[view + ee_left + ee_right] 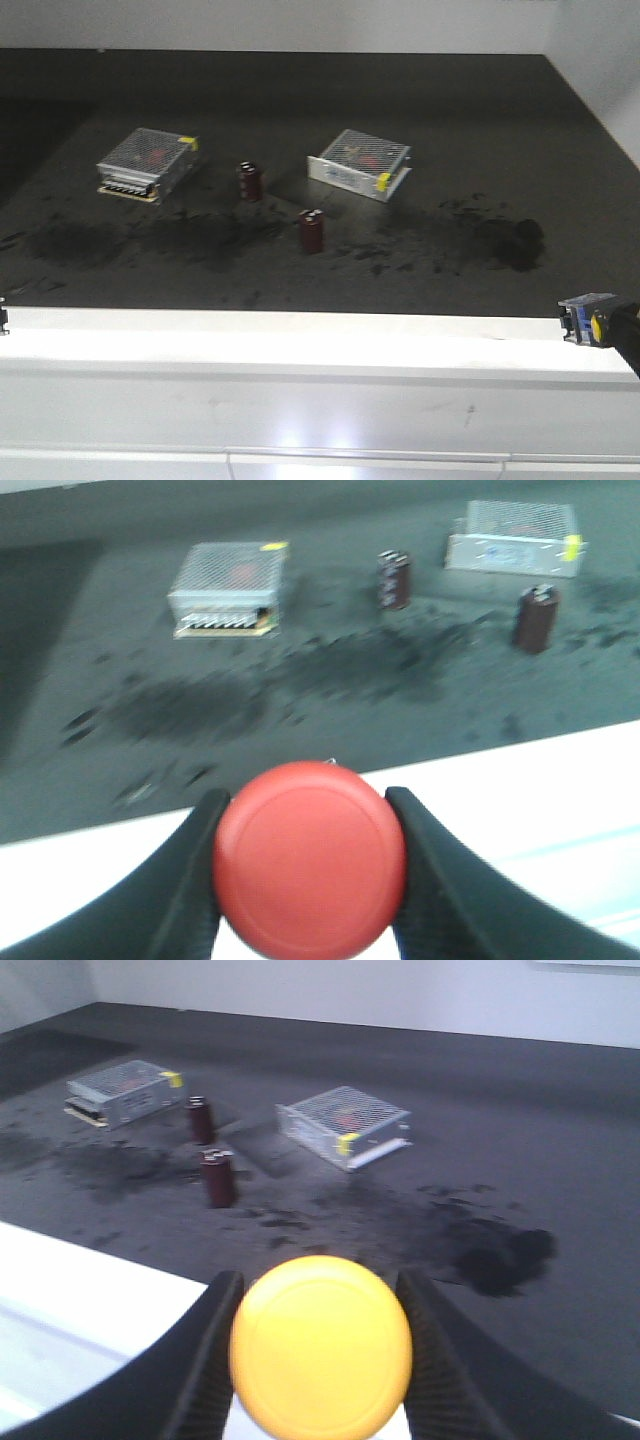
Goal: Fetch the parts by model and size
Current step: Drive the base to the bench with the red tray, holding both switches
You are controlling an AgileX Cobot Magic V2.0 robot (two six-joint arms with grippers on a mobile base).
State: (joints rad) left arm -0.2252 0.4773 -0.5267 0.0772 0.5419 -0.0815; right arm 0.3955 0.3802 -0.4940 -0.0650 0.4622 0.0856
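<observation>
- Fingers (195, 865) of the left gripper (308, 825) are clamped on the sides of the red button (308, 860). Its cap faces the wrist camera, above the white ledge (520, 800) at the near edge.
- The right gripper (320, 1310) pinches the yellow button (320, 1360) the same way. The front view shows it at the near right, by the ledge.
- Farther on the dark table (480, 130), the near cylinder (312, 230) stands upright, and the far cylinder (250, 181) is behind it to the left.
- The left box (148, 163) and right box (360, 163), both mesh-topped, flank the far cylinder.
- Each box carries a yellow sticker; any writing is too blurred to read.
</observation>
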